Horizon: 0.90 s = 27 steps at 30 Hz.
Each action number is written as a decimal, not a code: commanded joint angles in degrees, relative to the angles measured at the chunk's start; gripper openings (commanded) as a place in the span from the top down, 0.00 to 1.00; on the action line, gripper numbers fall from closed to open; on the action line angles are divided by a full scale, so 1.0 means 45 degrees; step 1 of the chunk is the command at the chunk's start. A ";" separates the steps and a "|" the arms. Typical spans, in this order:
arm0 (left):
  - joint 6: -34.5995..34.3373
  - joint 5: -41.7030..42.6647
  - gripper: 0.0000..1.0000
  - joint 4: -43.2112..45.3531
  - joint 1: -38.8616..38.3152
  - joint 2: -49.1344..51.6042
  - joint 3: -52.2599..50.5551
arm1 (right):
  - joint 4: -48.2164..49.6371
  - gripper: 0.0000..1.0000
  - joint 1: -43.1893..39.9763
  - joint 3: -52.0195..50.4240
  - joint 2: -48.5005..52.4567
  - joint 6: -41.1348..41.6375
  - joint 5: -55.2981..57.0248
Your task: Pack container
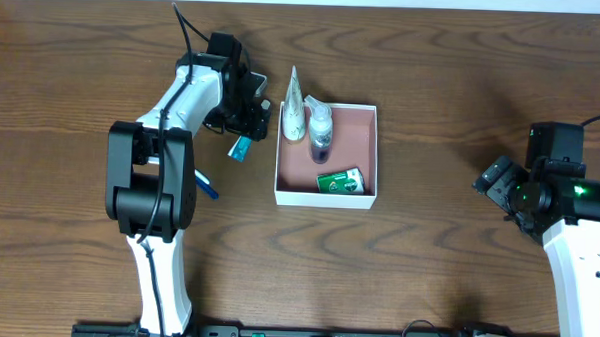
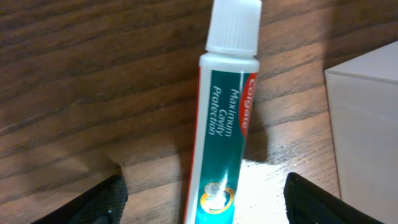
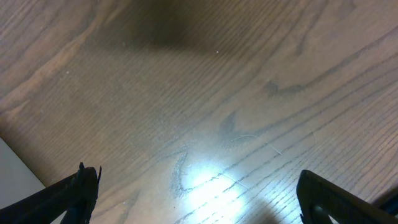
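The container (image 1: 325, 198), a shallow square box with white walls and a pink inside, stands mid-table. It holds a white tube (image 1: 295, 113) against its left wall, a clear bottle of dark liquid (image 1: 320, 129) and a green packet (image 1: 341, 180). Just left of it a teal and white toothpaste tube (image 2: 224, 124) lies flat on the wood, its white cap pointing away. My left gripper (image 2: 205, 186) is open astride the tube, with a gap on each side; overhead only the teal end (image 1: 241, 149) shows below the gripper (image 1: 243, 135). My right gripper (image 3: 198, 180) stands open over bare wood at the far right (image 1: 500, 185).
The container's white outer wall (image 2: 367, 118) rises close on the right of the left gripper. A small blue object (image 1: 207, 188) lies beside the left arm's black elbow joint. The table is dark brown wood.
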 commanded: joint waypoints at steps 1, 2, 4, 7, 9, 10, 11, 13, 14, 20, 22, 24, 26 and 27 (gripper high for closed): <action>0.0107 -0.0369 0.21 -0.0039 -0.0005 0.0466 -0.0078 | 0.0000 0.01 -0.0131 0.0083 0.0019 0.0175 0.0053; 0.0107 -0.0369 0.22 -0.0019 -0.0005 0.0471 -0.0078 | 0.0000 0.01 -0.0131 0.0083 0.0019 0.0175 0.0053; 0.0107 -0.0403 0.27 0.0102 -0.0005 0.0486 -0.0078 | 0.0000 0.01 -0.0131 0.0083 0.0019 0.0175 0.0053; 0.0107 -0.0403 0.35 0.0209 -0.0005 0.0486 -0.0078 | 0.0000 0.01 -0.0131 0.0083 0.0019 0.0175 0.0053; 0.0102 -0.0408 0.38 0.0199 -0.0005 0.0486 -0.0078 | 0.0000 0.01 -0.0131 0.0083 0.0019 0.0175 0.0053; 0.0102 -0.0408 0.39 0.0194 -0.0005 0.0486 -0.0078 | 0.0000 0.01 -0.0131 0.0083 0.0019 0.0175 0.0053; 0.0102 -0.0408 0.39 0.0194 -0.0005 0.0486 -0.0078 | 0.0000 0.01 -0.0131 0.0083 0.0019 0.0175 0.0053; 0.0102 -0.0486 0.39 0.0199 -0.0005 0.0486 -0.0078 | 0.0000 0.01 -0.0131 0.0083 0.0019 0.0175 0.0053; 0.0102 -0.0588 0.39 0.0199 -0.0005 0.0486 -0.0078 | 0.0000 0.01 -0.0131 0.0083 0.0019 0.0175 0.0053; 0.0112 -0.1719 0.39 0.0199 -0.0087 0.0486 -0.0078 | 0.0000 0.01 -0.0131 0.0083 0.0019 0.0175 0.0053; 0.0107 -0.1894 0.39 0.0199 -0.0121 0.0486 -0.0078 | 0.0000 0.01 -0.0131 0.0083 0.0019 0.0175 0.0053; 0.0107 -0.2040 0.39 0.0199 -0.0151 0.0486 -0.0078 | 0.0000 0.01 -0.0131 0.0083 0.0019 0.0175 0.0053; 0.0107 -0.2079 0.39 0.0199 -0.0175 0.0486 -0.0078 | 0.0000 0.01 -0.0131 0.0083 0.0019 0.0175 0.0053; 0.0107 -0.2079 0.39 0.0199 -0.0180 0.0486 -0.0078 | 0.0000 0.01 -0.0131 0.0083 0.0019 0.0175 0.0053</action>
